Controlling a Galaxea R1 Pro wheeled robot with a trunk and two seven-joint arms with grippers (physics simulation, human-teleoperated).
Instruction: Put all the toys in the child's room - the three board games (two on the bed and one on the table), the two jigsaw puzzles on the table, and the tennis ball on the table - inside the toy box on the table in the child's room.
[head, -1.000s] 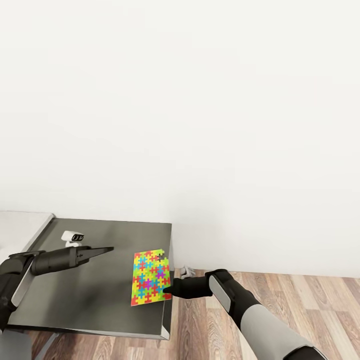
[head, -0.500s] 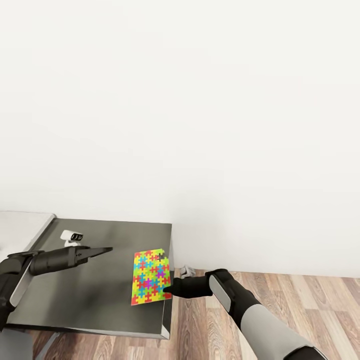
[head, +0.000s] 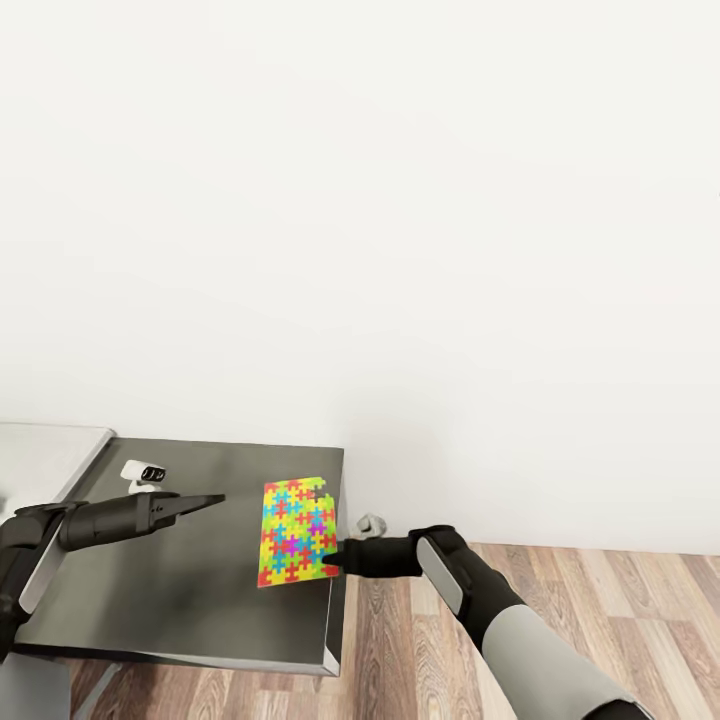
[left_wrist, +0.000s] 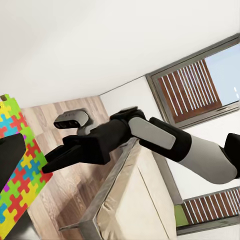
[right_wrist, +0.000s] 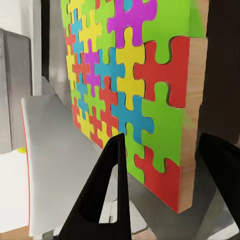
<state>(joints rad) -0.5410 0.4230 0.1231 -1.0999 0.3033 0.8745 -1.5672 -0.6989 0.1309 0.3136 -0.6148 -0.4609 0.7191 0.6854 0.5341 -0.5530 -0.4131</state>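
The left hand (head: 205, 499) hovers over the dark desk (head: 160, 600) with its fingers spread wide open, holding nothing — apparently parked out of the way, ready to help if needed. The small white gadget (head: 146, 472) behind it is the camera on the left wrist.

Farther right, the puzzle (head: 297, 533) stands tilted up off the desk at its right edge, its printed face toward the head camera. It looks lifted by one side so the thin sheet can be carried off instead of scraped along the top.

The right hand (head: 338, 558) reaches in from over the wood floor (head: 600, 590) and grips the puzzle at its lower right corner. In the right wrist view one dark finger (right_wrist: 107, 185) lies against the coloured face of the sheet and the other behind it — closed onto the puzzle's edge, a narrow pinch.

The toy box is out of sight here, so the carry is judged yet to come.
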